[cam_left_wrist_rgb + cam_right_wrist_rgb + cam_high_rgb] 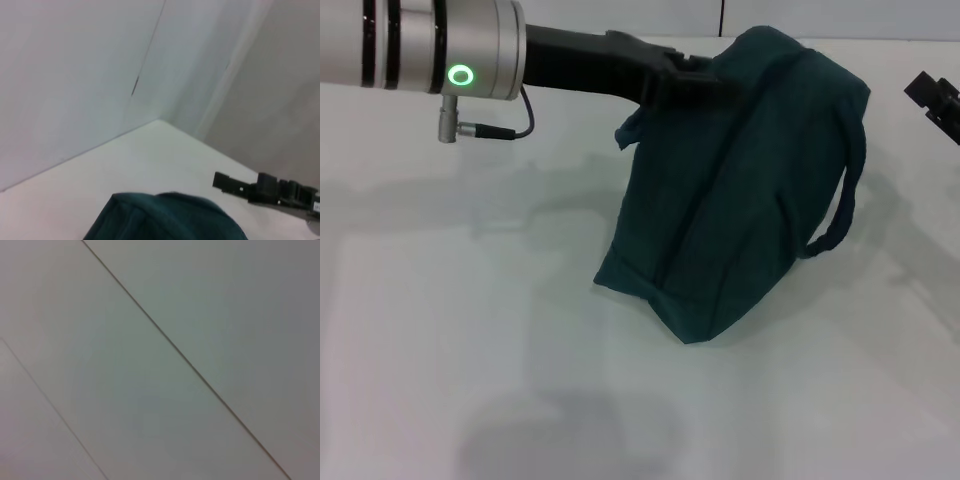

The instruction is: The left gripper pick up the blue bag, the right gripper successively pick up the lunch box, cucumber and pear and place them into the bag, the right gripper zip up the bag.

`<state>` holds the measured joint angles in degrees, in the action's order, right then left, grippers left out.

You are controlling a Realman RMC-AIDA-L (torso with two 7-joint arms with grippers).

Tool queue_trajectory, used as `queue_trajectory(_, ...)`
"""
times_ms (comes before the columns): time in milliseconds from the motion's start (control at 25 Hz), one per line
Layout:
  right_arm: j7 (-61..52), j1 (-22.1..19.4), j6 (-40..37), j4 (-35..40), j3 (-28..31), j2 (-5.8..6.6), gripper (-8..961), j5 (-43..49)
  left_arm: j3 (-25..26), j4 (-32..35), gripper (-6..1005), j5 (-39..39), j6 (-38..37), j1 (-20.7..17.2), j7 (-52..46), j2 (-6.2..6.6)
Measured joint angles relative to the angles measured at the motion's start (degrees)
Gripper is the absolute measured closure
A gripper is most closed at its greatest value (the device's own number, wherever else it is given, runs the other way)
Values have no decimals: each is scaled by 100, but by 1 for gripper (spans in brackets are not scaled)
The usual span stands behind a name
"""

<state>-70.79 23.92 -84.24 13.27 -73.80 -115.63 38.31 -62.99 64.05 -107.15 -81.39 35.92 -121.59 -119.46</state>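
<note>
The blue bag (745,190) stands tilted on the white table (470,330), its lower corner resting on the surface and one loop handle hanging down its right side. My left gripper (705,80) is opening at the bag's upper left edge and letting it go. The bag's top (165,217) also shows in the left wrist view. My right gripper (932,98) hangs apart from the bag at the far right, and appears side-on in the left wrist view (225,182). The lunch box, cucumber and pear are out of view.
The table's far edge meets pale wall panels (75,75) behind the bag. The right wrist view shows only a plain pale surface with seams (190,365).
</note>
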Motion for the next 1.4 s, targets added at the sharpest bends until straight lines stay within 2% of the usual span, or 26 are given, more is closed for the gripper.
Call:
queue_trajectory(200, 153, -10, -243, 5, -6, 14, 78, 14, 82, 132, 551, 485, -41, -176, 366, 15)
queue_trajectory(400, 453, -46, -565, 8, 2, 76, 79, 20, 265, 477, 384, 1138, -75, -645, 951, 9)
queue_trajectory(600, 1190, -63, -1373, 33, -38, 299, 80, 515, 362, 608, 193, 1622, -565, -1165, 1717, 42)
queue_trajectory(680, 1635, -72, -1913, 154, -37, 464, 80, 1278, 611, 570, 105, 1616, -1109, -1436, 2153, 51)
queue_trajectory(720, 1635, -72, -1913, 154, -37, 464, 80, 1278, 611, 570, 105, 1616, -1109, -1436, 2153, 51)
queue_trajectory(840, 1933, -154, -2160, 365, -35, 527, 81, 1940, 953, 505, 106, 1634, -1617, -1855, 2718, 5)
queue_trajectory(1000, 2026, -335, -2137, 643, -13, 529, 81, 2558, 996, 136, 107, 1469, -1805, -2279, 3223, 44)
queue_trajectory(1200, 2087, -393, -1748, 611, -11, 458, 81, 3185, 1024, -587, 109, 1034, -1891, -2556, 3861, 20)
queue_trajectory(1400, 2087, -561, -1162, 601, -20, 320, 81, 3667, 1039, -1524, 110, 610, -1906, -2591, 4436, 106)
